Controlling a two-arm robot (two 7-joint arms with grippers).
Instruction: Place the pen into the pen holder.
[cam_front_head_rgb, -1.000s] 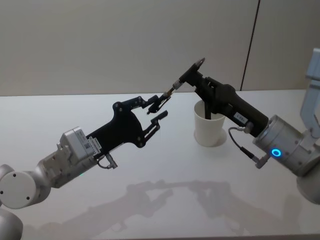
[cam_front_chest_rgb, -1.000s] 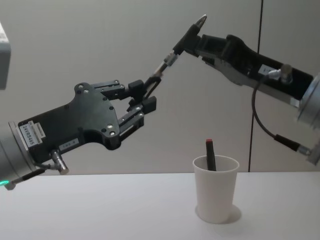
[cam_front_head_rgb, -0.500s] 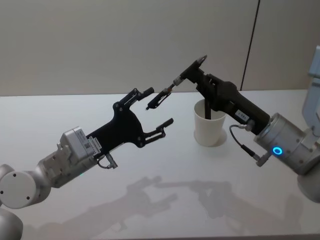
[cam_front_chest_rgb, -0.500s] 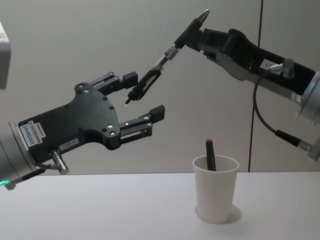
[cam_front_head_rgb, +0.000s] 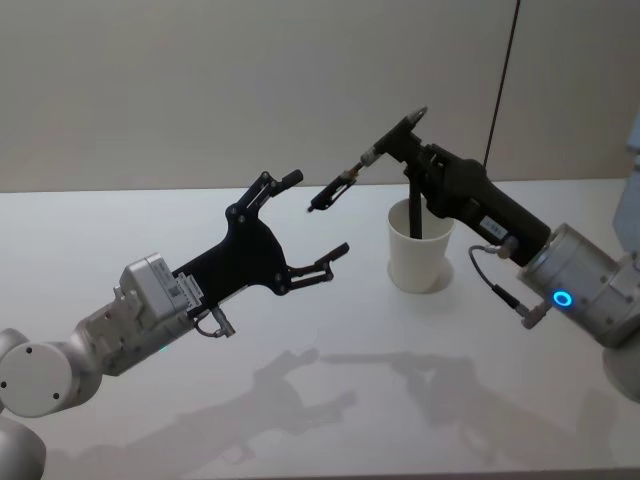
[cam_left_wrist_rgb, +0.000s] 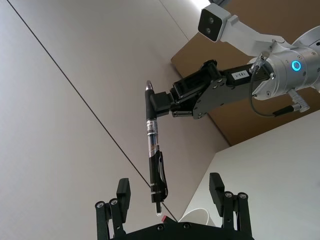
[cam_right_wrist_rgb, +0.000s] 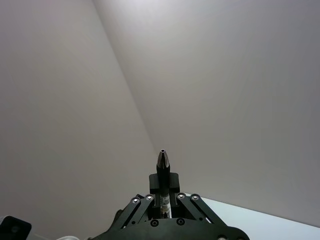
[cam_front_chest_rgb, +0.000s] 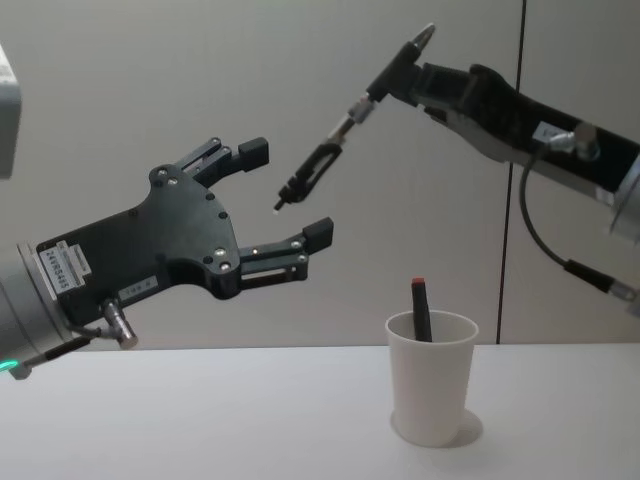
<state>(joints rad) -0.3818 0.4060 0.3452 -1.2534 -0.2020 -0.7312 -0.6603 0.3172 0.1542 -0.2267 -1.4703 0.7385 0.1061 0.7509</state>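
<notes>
My right gripper (cam_front_head_rgb: 398, 143) is shut on the upper part of a slim dark pen (cam_front_head_rgb: 345, 180), which hangs slanted in the air, high above the table. In the chest view the pen (cam_front_chest_rgb: 335, 140) points its lower end down and to the left from the right gripper (cam_front_chest_rgb: 412, 78). My left gripper (cam_front_head_rgb: 313, 215) is open just left of that lower end, and its fingers (cam_front_chest_rgb: 253, 148) do not touch it. The pen holder (cam_front_chest_rgb: 432, 388), a white paper cup, stands on the table below my right arm with a red-capped dark pen (cam_front_chest_rgb: 420, 308) standing in it.
The white table (cam_front_head_rgb: 300, 400) stretches wide around the cup (cam_front_head_rgb: 420, 250). A plain wall with a dark vertical seam (cam_front_chest_rgb: 524, 120) stands behind. The left wrist view shows the pen (cam_left_wrist_rgb: 152, 150) between my left fingers (cam_left_wrist_rgb: 122, 192).
My left gripper has opened and let go of the pen's lower end. My right gripper has carried the pen to the right and a little up, away from the left fingers.
</notes>
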